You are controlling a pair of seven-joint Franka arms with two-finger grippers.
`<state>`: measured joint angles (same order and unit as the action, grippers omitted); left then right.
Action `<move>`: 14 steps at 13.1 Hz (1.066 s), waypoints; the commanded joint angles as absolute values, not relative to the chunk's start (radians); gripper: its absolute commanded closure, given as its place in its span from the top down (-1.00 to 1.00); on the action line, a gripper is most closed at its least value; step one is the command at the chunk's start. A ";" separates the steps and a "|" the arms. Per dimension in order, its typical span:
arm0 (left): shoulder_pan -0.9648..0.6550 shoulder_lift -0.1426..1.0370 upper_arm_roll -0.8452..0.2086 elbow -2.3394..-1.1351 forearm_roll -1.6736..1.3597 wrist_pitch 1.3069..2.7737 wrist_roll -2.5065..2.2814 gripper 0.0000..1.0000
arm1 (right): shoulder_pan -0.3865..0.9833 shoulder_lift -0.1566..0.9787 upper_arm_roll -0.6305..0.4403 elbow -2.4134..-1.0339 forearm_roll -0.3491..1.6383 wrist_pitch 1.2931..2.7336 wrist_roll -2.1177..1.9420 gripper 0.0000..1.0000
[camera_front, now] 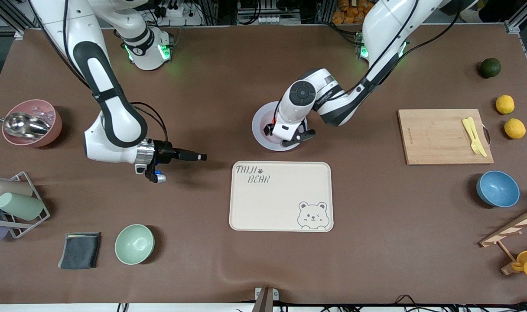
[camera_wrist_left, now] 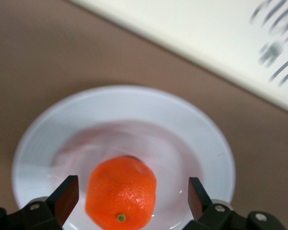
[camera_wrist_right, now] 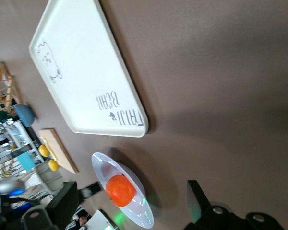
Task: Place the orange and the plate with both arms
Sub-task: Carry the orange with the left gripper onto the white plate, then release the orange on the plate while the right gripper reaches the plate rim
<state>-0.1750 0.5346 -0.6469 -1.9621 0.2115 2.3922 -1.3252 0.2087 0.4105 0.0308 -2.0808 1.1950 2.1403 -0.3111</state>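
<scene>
The orange [camera_wrist_left: 121, 192] is sitting in the well of the plate [camera_wrist_left: 134, 110], low in the left wrist frame, with the left gripper [camera_wrist_left: 129, 196] straddling it: both pads are standing clear of the peel on either side, so the jaws are spread and gripping nothing. In the front view the plate [camera_front: 261, 125] is lying just above centre of the frame, mostly hidden under the left arm's wrist, directly above the cream bear-print tray [camera_front: 281, 196], which is lying nearer the camera and apart from the plate. The right gripper [camera_front: 193, 155] is hovering low over bare tabletop at centre-left of the front frame, pointing toward the plate, fingers apart and empty; that arm is moving. Judgement: the orange looks delivered, so the step in hand is clearing the left gripper. Doing it well means lifting straight up with the jaws wide, so neither pad is brushing the fruit and rolling it toward the rim. The dish is shallow, so the orange will probably roll easily. If the plate is next going onto the tray, the right gripper should be taking the rim on its own side and keeping it level.
</scene>
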 commanded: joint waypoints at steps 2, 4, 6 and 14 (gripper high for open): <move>-0.056 0.258 -0.647 -1.973 0.232 2.249 -1.298 1.00 | 0.267 0.391 0.026 -2.177 1.394 2.164 -0.497 1.00; 0.038 0.192 -0.647 -1.918 0.230 2.180 -1.218 1.00 | 0.308 0.390 0.026 -2.183 1.414 2.203 -0.497 1.00; 0.109 0.173 -0.647 -1.806 0.229 2.079 -1.140 1.00 | 0.374 0.393 0.026 -2.189 1.488 2.253 -0.505 0.97; 0.245 0.158 -0.615 -1.559 0.212 1.852 -0.797 1.00 | 0.595 0.426 0.025 -2.187 1.663 2.434 -0.505 0.60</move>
<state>0.2378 0.1623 -0.6312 -1.5961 0.2130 1.9010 -0.8970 0.5688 0.4157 0.0331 -2.1838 1.6182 2.4164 -0.4851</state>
